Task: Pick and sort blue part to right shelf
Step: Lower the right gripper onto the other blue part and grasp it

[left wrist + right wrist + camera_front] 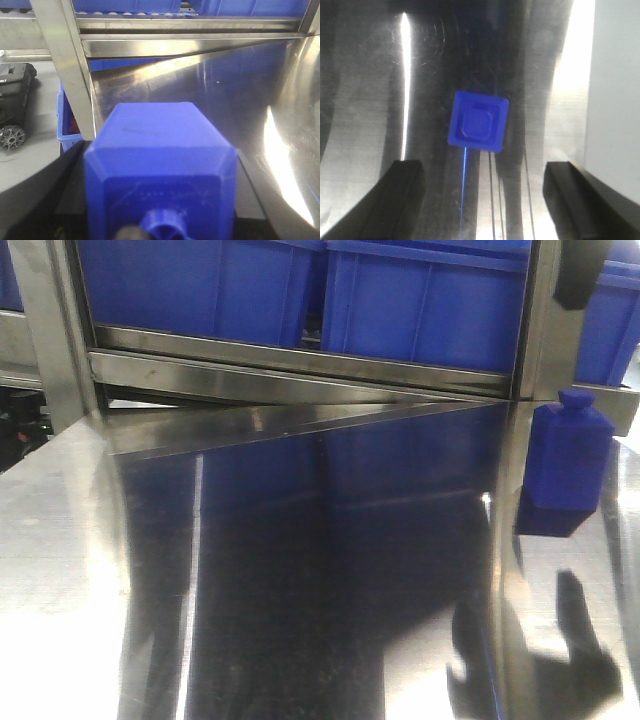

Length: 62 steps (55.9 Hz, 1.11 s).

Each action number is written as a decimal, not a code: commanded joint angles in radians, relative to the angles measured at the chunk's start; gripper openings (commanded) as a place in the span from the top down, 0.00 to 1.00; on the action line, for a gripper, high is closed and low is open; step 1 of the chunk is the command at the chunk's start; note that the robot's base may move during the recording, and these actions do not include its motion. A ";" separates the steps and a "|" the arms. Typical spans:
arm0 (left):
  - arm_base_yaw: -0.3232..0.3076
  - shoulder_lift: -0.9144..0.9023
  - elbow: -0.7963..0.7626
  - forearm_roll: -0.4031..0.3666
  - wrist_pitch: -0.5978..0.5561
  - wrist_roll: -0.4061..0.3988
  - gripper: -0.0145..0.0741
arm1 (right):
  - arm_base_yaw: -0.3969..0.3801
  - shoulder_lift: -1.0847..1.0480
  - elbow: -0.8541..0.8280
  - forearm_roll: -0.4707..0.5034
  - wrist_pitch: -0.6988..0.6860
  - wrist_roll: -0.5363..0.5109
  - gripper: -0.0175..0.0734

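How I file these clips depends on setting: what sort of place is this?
Probably a factory or warehouse parts-sorting station: a stainless steel worktable, blue plastic bins on a metal rack behind it, and a blue moulded part standing on the worktable.

Two blue plastic bins [200, 285] stand side by side behind a steel rail [300, 360]. In front of them lies a shiny steel table [300, 590]. On the floor at the left stands a black wheeled machine [15, 100], near a blue crate [66, 120].
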 commanded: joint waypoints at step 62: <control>-0.006 -0.003 -0.010 0.052 -0.072 -0.002 0.41 | 0.001 0.283 -0.039 0.005 -0.029 0.006 0.58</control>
